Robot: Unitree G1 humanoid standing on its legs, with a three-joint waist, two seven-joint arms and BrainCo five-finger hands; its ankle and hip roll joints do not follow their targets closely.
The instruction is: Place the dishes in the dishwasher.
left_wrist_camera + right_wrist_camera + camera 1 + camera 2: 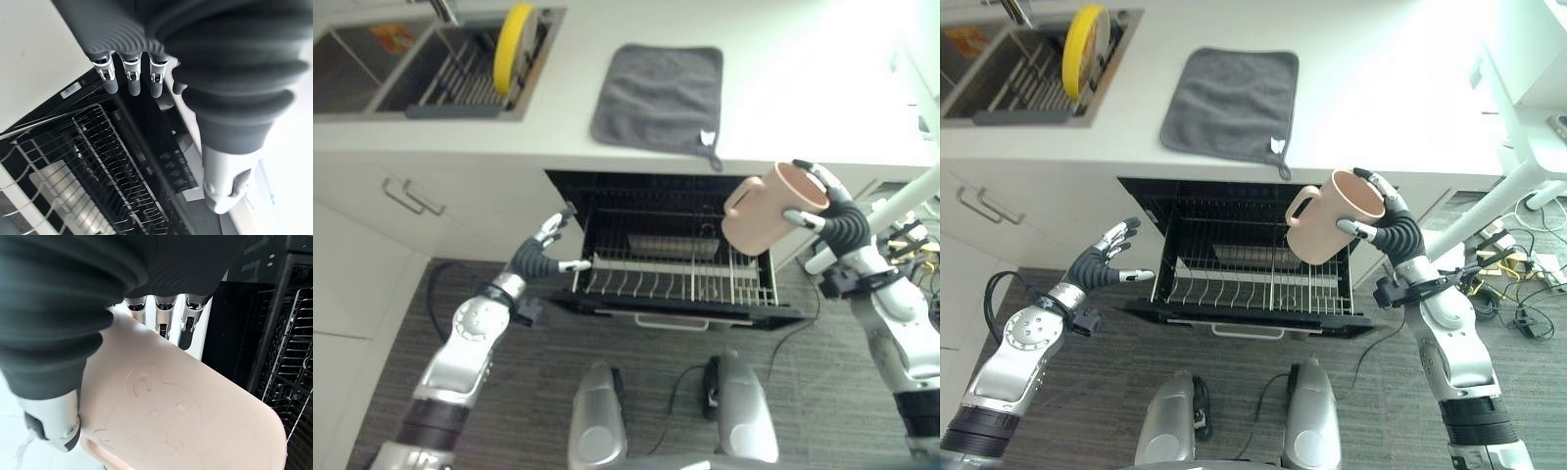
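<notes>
Pink mug point(1326, 217), clasped tilted in your right hand point(1386, 220), hangs above the rack's point(1253, 286) right end; left hand point(1102, 259) open, empty.

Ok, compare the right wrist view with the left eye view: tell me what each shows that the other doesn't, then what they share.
Right wrist view alone: the raised bear-like figure on the mug's side, seen close.

Left eye view alone: the yellow plate standing in the sink rack, the grey towel on the counter, the cupboard doors, and the left hand, open at the left edge of the dishwasher rack.

Both: the right hand curled round the pink mug, held tilted above the rack's right side, and the open dishwasher.
</notes>
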